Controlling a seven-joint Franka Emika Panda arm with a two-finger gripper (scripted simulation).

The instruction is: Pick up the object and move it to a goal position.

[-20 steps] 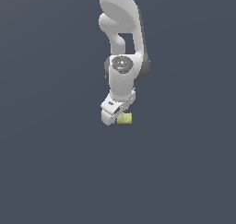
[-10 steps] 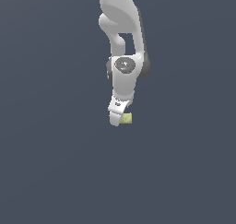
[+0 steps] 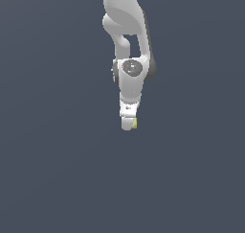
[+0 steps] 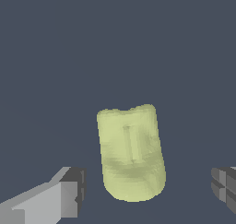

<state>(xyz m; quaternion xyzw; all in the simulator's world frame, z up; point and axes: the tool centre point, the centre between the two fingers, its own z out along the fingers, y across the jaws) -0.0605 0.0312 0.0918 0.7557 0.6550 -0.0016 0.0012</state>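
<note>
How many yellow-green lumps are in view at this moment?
1. The yellow-green lump lies between the open pincer fingers in the wrist view, touching neither. In the exterior view only a sliver shows beside the pincer tip. Nothing suggests another hidden one.

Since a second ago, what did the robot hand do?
The gripper turned on its wrist and lined up over the yellow-green object, covering most of it in the exterior view. Its fingers are open on either side, not touching. The object stayed put.
</note>
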